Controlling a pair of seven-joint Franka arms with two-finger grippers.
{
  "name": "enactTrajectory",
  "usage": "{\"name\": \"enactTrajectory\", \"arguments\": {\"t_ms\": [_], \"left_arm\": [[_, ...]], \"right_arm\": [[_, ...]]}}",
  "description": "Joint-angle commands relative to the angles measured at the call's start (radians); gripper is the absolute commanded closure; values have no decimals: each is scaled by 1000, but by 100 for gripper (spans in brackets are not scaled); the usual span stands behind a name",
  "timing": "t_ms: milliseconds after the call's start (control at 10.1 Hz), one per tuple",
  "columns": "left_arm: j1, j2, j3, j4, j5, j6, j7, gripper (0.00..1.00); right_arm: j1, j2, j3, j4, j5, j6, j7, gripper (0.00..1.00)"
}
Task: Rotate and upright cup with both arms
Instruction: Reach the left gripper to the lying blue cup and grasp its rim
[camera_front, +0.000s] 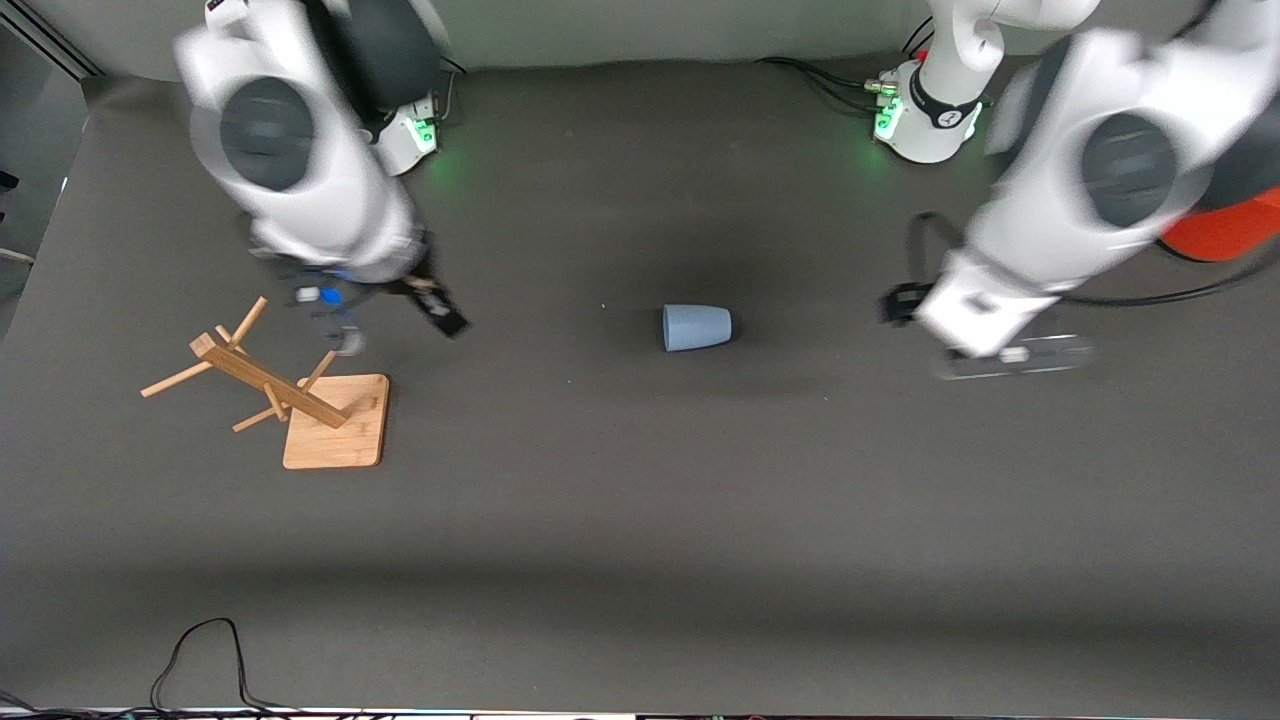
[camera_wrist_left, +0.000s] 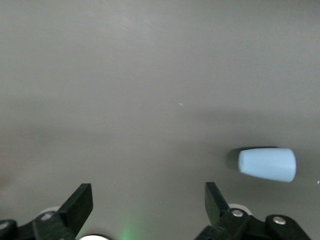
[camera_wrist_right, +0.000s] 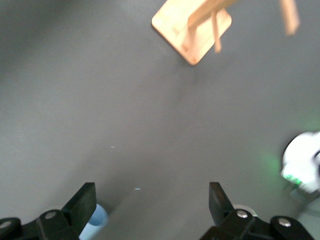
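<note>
Both my grippers hang wide apart and empty: left gripper (camera_wrist_left: 149, 202) and right gripper (camera_wrist_right: 152, 202) over bare table (camera_front: 640, 520). Between them the cup (camera_front: 697, 327) lies on its side, nothing visible inside.

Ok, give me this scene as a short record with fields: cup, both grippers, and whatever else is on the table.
cup: light blue, lying on its side mid-table, untouched
left gripper: open, empty, above bare table toward the left arm's end
right gripper: open, empty, above the table near the wooden rack
wooden rack: toward the right arm's end, pegged post leaning over its square base
</note>
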Motion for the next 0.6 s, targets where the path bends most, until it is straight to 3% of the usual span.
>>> {"name": "enactTrajectory", "arguments": {"t_ms": [0,497], "left_arm": [[-142,84,17,27,20,61,-210,0],[-420,388,22,214,130,-32,-566,0]], "right_arm": [[-154,-138,16,-142,12,17,-351,0],[-435,-181,38,-162,7,38,-993,0]]}}
